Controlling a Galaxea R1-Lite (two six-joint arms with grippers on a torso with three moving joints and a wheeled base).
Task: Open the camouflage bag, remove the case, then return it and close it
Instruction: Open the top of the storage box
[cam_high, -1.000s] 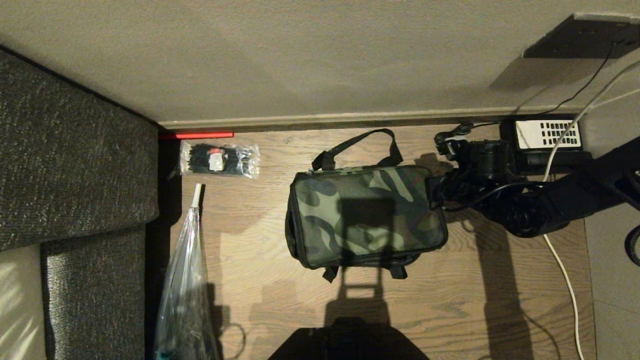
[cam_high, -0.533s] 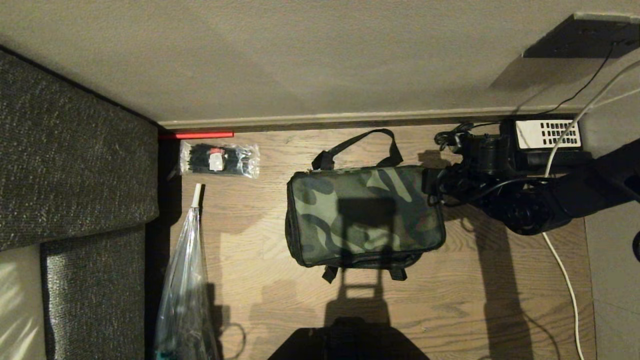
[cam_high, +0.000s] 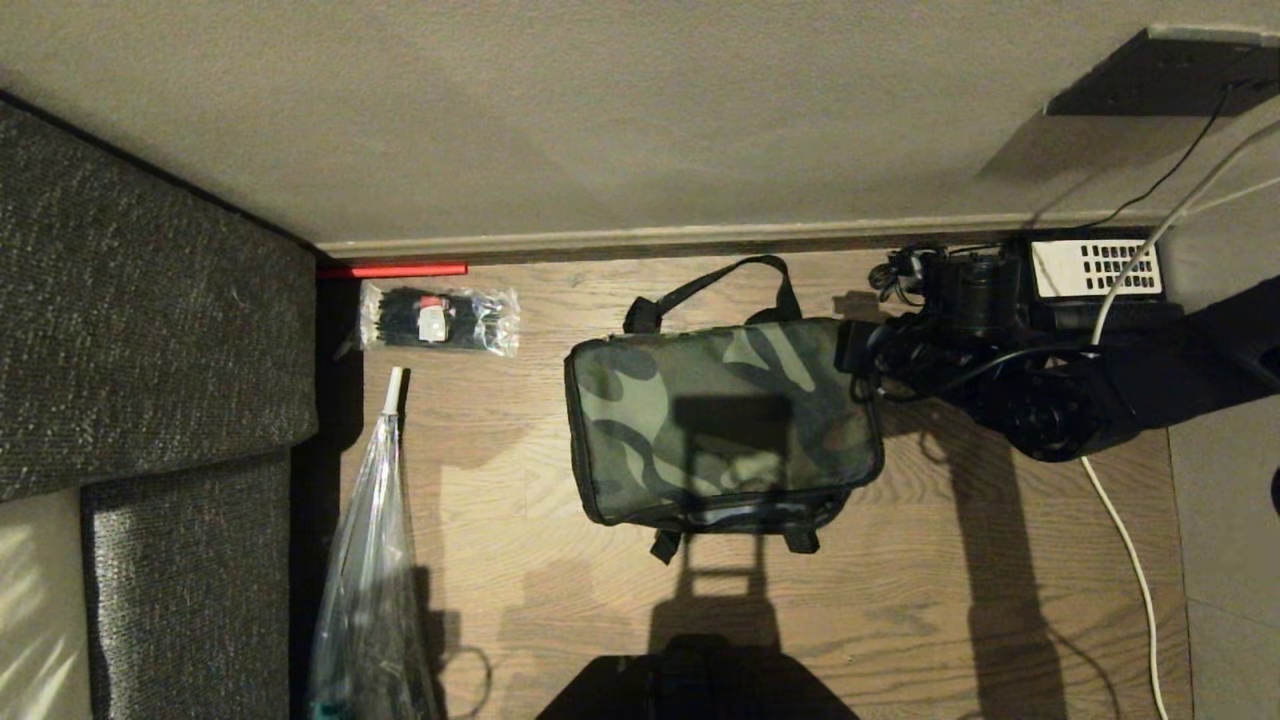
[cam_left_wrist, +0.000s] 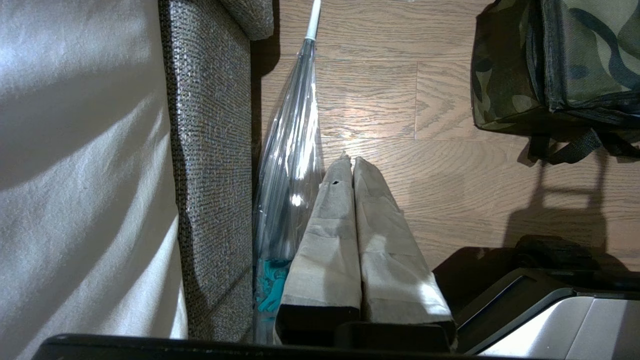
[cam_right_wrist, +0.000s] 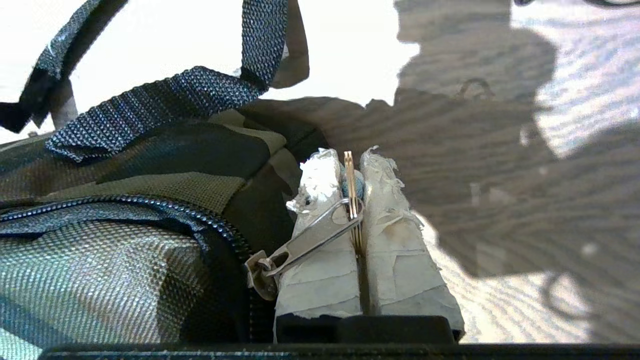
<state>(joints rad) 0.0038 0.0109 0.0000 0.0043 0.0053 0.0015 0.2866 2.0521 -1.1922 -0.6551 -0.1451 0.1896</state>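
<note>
The camouflage bag (cam_high: 720, 420) lies partly unzipped on the wooden floor, its black handles at the far and near sides. My right gripper (cam_high: 855, 362) is at the bag's right end. In the right wrist view the gripper (cam_right_wrist: 350, 160) is shut on a thin metal ring (cam_right_wrist: 352, 195) that hangs through the silver zipper pull (cam_right_wrist: 305, 240), at the corner of the bag (cam_right_wrist: 100, 260). The case is hidden. My left gripper (cam_left_wrist: 348, 162) hangs parked and shut above the floor, holding nothing, with the bag's (cam_left_wrist: 575, 55) left end beyond it.
A grey sofa (cam_high: 140, 330) fills the left. A clear umbrella (cam_high: 370, 560) lies beside it. A packet of black ties (cam_high: 440, 320) and a red bar (cam_high: 392, 270) lie by the wall. A black and white box (cam_high: 1095, 270) and a white cable (cam_high: 1130, 560) are on the right.
My right gripper has moved toward the wall and a little left, still shut on the ring. The bag has slid slightly left and turned a little.
</note>
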